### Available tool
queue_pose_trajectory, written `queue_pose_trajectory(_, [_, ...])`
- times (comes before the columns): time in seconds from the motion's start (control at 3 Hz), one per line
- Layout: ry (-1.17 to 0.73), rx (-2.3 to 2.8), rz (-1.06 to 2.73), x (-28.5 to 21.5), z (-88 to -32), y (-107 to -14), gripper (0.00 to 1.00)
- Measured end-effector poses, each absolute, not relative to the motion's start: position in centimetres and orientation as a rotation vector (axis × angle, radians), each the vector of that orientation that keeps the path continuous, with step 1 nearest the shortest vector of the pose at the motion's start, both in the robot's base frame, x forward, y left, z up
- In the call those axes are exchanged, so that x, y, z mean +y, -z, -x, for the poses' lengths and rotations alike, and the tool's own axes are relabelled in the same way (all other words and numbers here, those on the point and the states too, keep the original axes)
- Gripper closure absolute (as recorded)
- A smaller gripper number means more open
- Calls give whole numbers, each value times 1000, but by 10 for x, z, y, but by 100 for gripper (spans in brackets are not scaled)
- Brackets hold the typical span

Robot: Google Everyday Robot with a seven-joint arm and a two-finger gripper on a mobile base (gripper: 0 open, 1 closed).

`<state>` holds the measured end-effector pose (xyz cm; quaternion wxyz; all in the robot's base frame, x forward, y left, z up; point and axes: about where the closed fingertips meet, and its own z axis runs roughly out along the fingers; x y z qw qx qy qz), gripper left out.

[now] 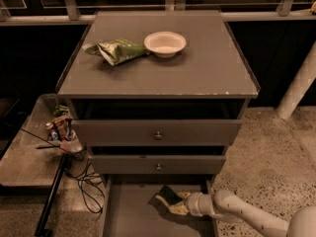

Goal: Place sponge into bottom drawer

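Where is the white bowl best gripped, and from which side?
Probably the white bowl by its thin right rim, pinched from above: it sits upright, and the green snack bag crowds its left. The gripper is low over the bottom drawer, holding the sponge.

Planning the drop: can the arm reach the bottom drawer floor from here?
Probably yes: the tool, holding the sponge, hangs over the open bottom drawer, with bare floor beneath it and nothing between.

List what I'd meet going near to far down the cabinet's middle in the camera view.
gripper holding the sponge over the bottom drawer → lower drawer front → upper drawer front → white bowl
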<state>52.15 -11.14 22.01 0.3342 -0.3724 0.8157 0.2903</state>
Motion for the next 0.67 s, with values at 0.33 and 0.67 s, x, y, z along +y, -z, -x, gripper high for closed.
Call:
queue_pose_trajectory(0.33, [-793, 2091, 1047, -96, -518, -202, 100])
queue_pose_trajectory(0.67, [-792, 2083, 1083, -88, -517, -189, 100])
